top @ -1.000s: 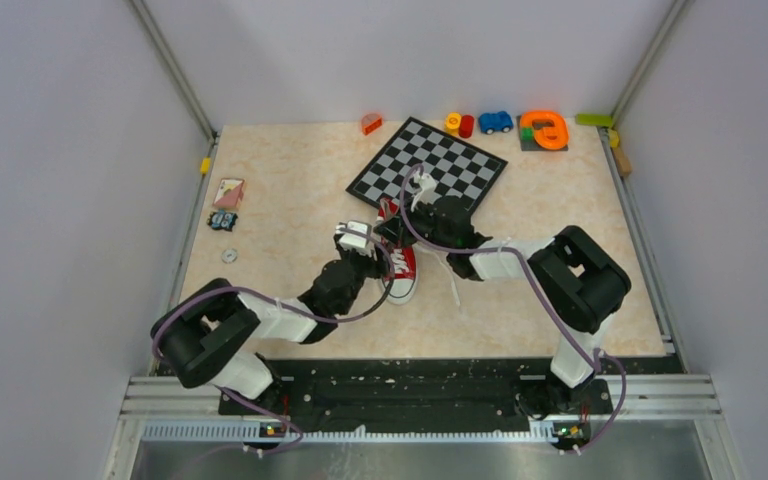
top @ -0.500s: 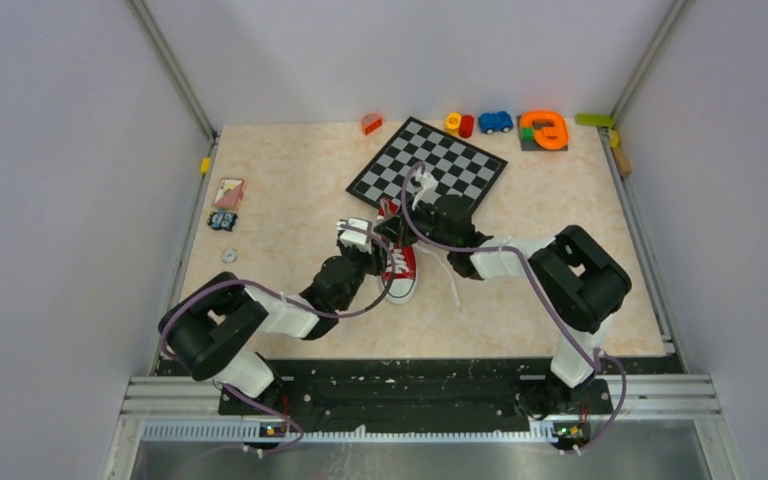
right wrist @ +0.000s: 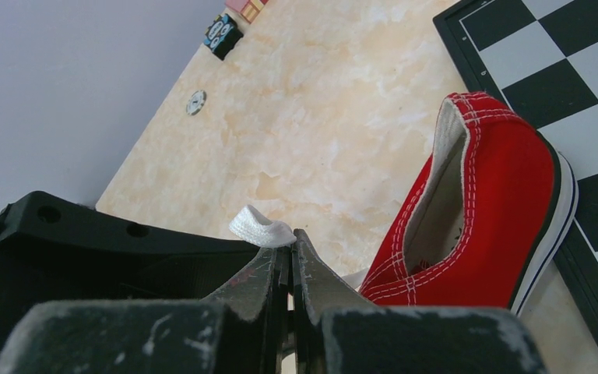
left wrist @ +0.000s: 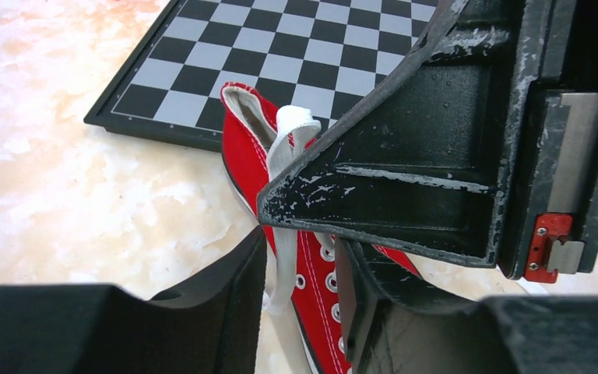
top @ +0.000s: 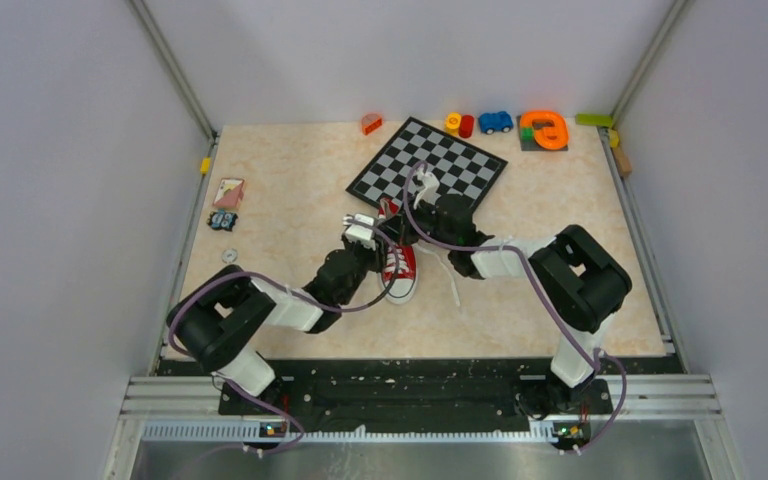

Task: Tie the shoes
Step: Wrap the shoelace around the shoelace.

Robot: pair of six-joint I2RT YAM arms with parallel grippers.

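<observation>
While the right gripper [right wrist: 290, 253] clamps the red sneaker's [right wrist: 506, 195] white lace [right wrist: 261, 226], the left gripper [left wrist: 300, 280] — jaws apart — straddles it.

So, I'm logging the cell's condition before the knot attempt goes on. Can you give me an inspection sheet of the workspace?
Surface: beige marbled table; no spills seen.
Job's things: red sneaker untied, heel on the chessboard's edge; a loose lace trails on the table beside it.
Clutter: toy car and orange toys along the far edge; card and ring at the left.
Grippers: right gripper shut on lace end; left gripper open, fingers astride a lace strand by the eyelets.
Cables: purple cables loop along both arms; the left one passes close by the sneaker's toe in the top view.
Surroundings: plain grey walls, metal frame rails.
</observation>
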